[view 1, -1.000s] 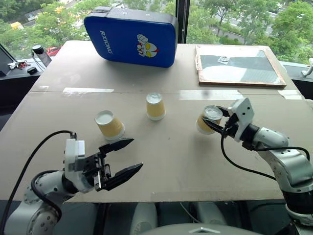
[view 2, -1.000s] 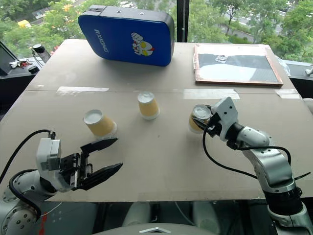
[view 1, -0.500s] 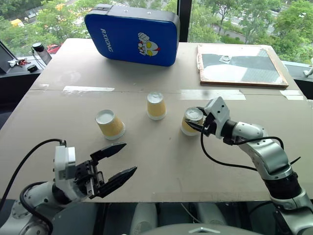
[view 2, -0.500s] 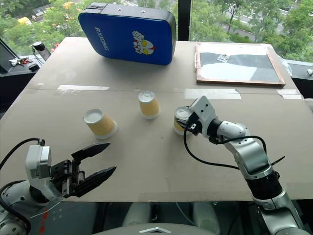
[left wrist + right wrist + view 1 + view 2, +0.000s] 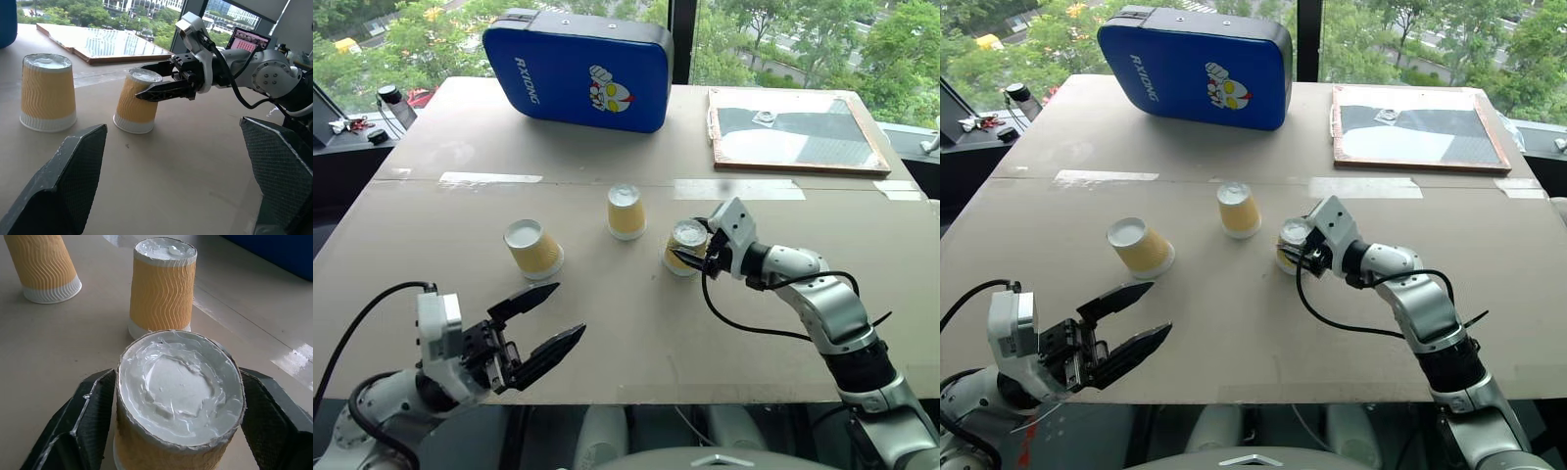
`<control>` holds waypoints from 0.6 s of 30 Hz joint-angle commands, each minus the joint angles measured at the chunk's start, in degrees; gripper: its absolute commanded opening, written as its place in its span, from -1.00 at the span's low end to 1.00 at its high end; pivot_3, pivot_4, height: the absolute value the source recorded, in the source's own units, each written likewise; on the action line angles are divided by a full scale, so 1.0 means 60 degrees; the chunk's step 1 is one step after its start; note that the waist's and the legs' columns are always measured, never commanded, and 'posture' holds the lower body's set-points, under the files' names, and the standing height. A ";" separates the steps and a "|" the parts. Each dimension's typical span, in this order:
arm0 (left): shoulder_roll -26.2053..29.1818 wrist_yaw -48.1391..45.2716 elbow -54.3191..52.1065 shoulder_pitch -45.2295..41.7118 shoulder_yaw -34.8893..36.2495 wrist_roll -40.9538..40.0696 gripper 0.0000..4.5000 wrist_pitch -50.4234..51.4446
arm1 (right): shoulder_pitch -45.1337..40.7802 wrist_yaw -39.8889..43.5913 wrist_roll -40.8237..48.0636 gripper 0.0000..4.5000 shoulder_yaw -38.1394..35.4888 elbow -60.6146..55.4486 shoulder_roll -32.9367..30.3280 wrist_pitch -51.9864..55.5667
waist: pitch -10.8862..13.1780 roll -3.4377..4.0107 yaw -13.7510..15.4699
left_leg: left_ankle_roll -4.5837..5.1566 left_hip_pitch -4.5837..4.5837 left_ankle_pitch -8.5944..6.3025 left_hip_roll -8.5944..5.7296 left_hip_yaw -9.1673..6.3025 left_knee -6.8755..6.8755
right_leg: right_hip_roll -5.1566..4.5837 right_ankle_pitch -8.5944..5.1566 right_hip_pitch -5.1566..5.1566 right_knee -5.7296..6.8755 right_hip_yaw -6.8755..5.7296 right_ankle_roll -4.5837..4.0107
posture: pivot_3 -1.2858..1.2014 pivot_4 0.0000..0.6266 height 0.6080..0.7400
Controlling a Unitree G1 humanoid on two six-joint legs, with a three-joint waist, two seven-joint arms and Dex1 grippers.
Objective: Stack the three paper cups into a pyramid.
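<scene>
Three paper cups stand upside down on the brown table (image 5: pixel 636 323). One cup (image 5: pixel 533 250) is at the left and another (image 5: pixel 626 212) is in the middle. The third cup (image 5: pixel 683 251) stands just right of the middle one and leans slightly. My right gripper (image 5: pixel 689 239) reaches in from the right. In the right wrist view its fingers (image 5: pixel 93 406) stand on both sides of this cup (image 5: pixel 178 382) near its top. My left gripper (image 5: pixel 569 309) hovers open and empty near the table's front edge, short of the left cup.
A blue pad (image 5: pixel 578 69) stands at the back of the table. A wooden-framed board (image 5: pixel 793 132) lies at the back right. Tape strips (image 5: pixel 489 179) cross the table behind the cups. Small items sit on a ledge at the far left (image 5: pixel 352 129).
My right gripper has carried its cup leftward and down, from the right side to just beside the middle cup. The left gripper stayed open in about the same place.
</scene>
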 commanded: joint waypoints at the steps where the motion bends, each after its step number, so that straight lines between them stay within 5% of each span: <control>1: -0.0163 0.0607 -0.0134 0.0012 0.0476 -0.0253 1.00 0.0009 | -0.0053 0.0353 0.0157 1.00 -0.0381 -0.0294 -0.0132 -0.0432 | 0.0001 0.0001 0.0002 | 0.0000 -0.0001 0.0000 0.0000 0.0000 -0.0001 | 0.0000 0.0000 -0.0001 0.0000 0.0000 0.0000 | 0.03 -0.52 1.00; 18: 0.0222 0.1388 0.1602 -0.1916 0.0530 0.0355 1.00 0.0283 | 0.1753 0.2787 0.3213 1.00 -0.2634 -0.2931 -0.1670 -0.0887 | 0.0000 -0.0003 -0.0003 | 0.0001 0.0003 0.0000 -0.0003 -0.0008 -0.0001 | 0.0000 0.0000 0.0012 -0.0003 -0.0007 0.0001 | 0.03 -0.52 1.00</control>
